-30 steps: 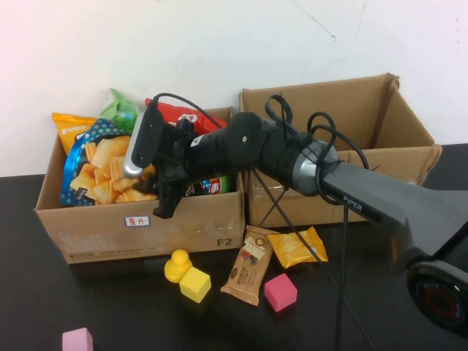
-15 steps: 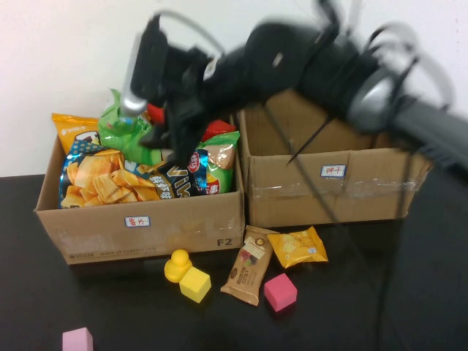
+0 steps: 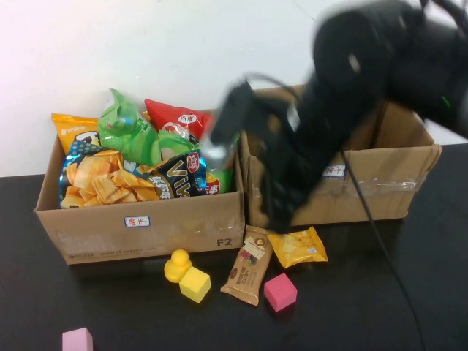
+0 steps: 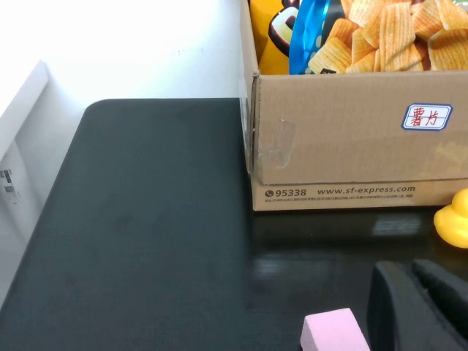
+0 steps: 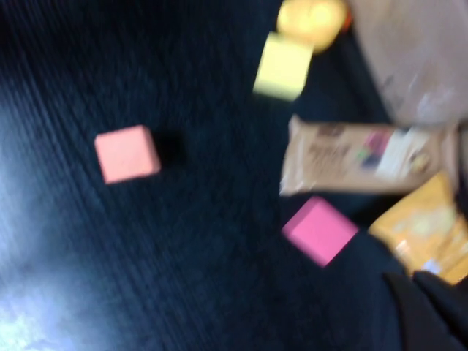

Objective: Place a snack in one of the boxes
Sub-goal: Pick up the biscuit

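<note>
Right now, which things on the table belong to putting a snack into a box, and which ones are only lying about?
For the job: brown snack bar wrapper; yellow snack packet; left cardboard box full of chip bags; right cardboard box; right claw, above the loose snacks.

Lying about: yellow rubber duck; yellow cube; magenta cube; pale pink cube; left claw, parked.

Black worktop [image 3: 380,307] under me, glossy, picks up pale reflections. White wall [image 3: 146,51] right behind it, plain, a few faint scuffs and a thin crack line near the top. On my left wrist view the worktop [image 4: 139,219] has a rounded corner, with a white panel [image 4: 18,146] beside that edge. Light is even, soft shadows.
</note>
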